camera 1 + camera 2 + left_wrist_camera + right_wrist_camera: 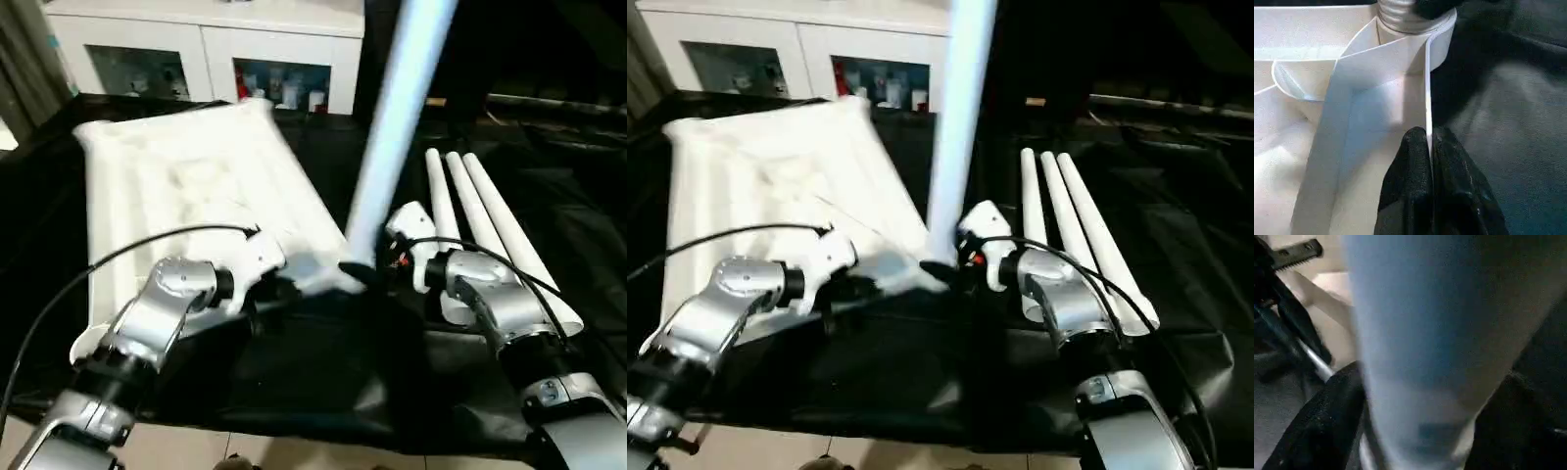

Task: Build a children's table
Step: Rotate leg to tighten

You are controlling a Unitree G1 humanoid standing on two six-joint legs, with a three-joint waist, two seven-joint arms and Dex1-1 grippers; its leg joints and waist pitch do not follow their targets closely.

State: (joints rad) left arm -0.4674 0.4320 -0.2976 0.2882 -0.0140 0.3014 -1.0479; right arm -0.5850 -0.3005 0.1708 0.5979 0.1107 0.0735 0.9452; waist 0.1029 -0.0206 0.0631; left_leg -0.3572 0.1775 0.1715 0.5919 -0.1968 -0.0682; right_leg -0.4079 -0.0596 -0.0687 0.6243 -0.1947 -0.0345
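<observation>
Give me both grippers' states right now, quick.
Left gripper: shut on the tabletop rim, near a corner socket.
Right gripper: around the standing leg's base; whether it grips cannot be told.

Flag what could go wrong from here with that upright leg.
1. The upright leg leans in the tabletop's near corner socket; the right gripper is around it, but whether it grips cannot be told, so it could tip.
2. The left gripper pinches only the thin rim; the tabletop may slip or flex.
3. A falling leg could scatter the three spare legs.
</observation>
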